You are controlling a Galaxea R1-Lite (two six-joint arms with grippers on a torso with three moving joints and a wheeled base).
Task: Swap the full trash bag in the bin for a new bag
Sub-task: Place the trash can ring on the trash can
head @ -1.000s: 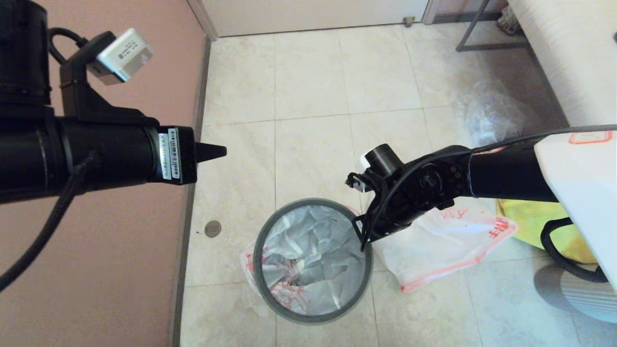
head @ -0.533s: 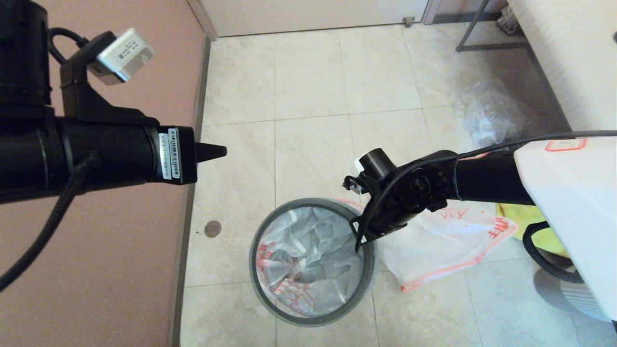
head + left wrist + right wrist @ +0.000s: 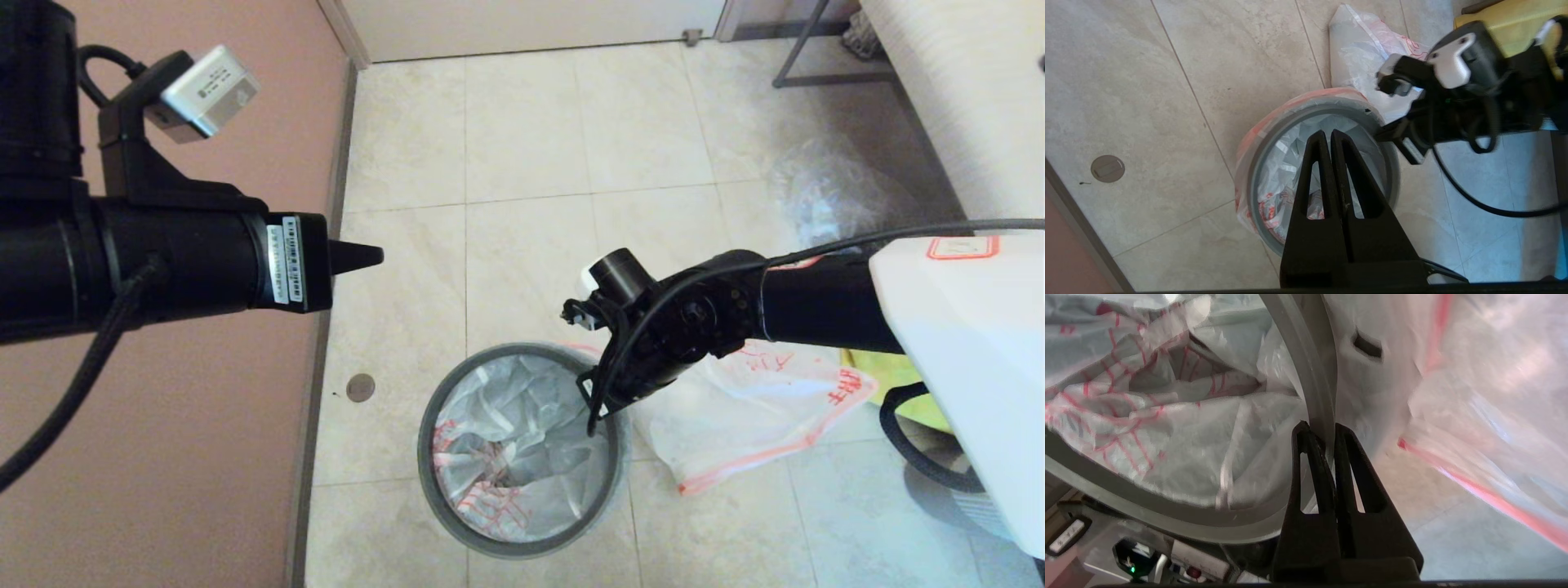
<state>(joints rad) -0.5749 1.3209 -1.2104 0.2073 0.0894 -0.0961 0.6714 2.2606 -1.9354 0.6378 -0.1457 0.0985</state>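
Right hand (image 3: 1323,430) pinching bin (image 3: 522,545) rim; loose bag (image 3: 735,425) beside.

The bin (image 3: 522,449) is small and round, standing upright on the floor, its thin grey hoop (image 3: 1310,375) running around the mouth. A crumpled clear bag with red print (image 3: 506,441) lines it, spilling over the edge. The right gripper (image 3: 1321,430) has its jaws closed on the hoop.
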